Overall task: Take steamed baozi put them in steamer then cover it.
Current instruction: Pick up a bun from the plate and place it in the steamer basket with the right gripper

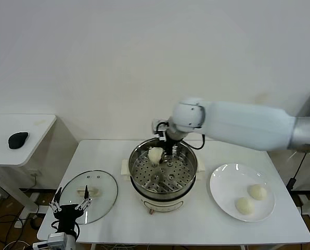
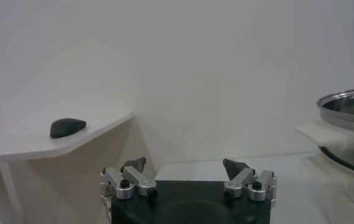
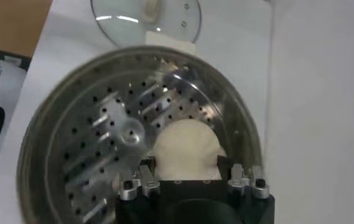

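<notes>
A white table [image 1: 118,219] stands against a plain white wall [image 1: 118,57] — no writing shows anywhere. Over the steamer [image 1: 163,172], the right gripper [image 1: 163,152] clamps a steamed baozi [image 1: 155,154]; two more [image 1: 251,199] lie on the plate [image 1: 222,182]. The cover [image 1: 89,195] rests flat beside the wide-open left gripper [image 1: 70,207].

Steamer [image 1: 163,179] stands between cover [image 1: 88,197] left, plate [image 1: 228,183] right.
</notes>
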### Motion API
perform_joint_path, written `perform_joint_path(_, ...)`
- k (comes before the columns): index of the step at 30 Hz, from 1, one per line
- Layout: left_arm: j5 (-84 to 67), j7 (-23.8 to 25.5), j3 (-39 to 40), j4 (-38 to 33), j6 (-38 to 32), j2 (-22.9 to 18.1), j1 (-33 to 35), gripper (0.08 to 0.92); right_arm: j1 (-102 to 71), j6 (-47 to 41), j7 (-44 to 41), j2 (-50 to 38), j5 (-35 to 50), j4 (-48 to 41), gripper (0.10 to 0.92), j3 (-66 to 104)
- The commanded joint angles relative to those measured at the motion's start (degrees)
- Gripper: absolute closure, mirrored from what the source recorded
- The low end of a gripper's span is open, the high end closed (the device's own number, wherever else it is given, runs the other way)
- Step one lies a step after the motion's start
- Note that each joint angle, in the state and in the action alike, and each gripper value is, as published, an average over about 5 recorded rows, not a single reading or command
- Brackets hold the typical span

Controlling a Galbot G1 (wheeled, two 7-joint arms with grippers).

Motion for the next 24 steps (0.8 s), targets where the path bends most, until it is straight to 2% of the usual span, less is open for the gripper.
perform_joint_path(1,-0.04,0.00,-0.01,0.27,-0.12,0.04,-0.01,0.177,-5.64,-2.41,2.42,5.52,1.55,-3.60,0.397,0.38)
perform_joint_path(8,-0.02,-0.01,0.04,0.08,-0.14,-0.05,-0.02,0.177,-6.62,-2.76,3.20,6.37,1.27,-4.80,0.386,0.98)
perform_joint_path(14,0.06,-0.03,0.18,-0.09,-0.16,-0.31,0.07,0.177,-3.74,-3.45,2.04,4.31,0.99,-2.88,0.248,1.07)
perform_joint_path(18,0.08,-0.01,0.31,-0.36,-0.16,-0.29,0.03,0.177,1.64,-2.76,-1.81,-0.68,0.36,0.59,0.207,1.01)
perform_joint_path(24,0.12,0.04,0.84,-0.55,-0.13,-0.05,-0.26,0.177,10.00,2.79,-12.15,-12.81,-5.34,8.30,0.203,-0.58)
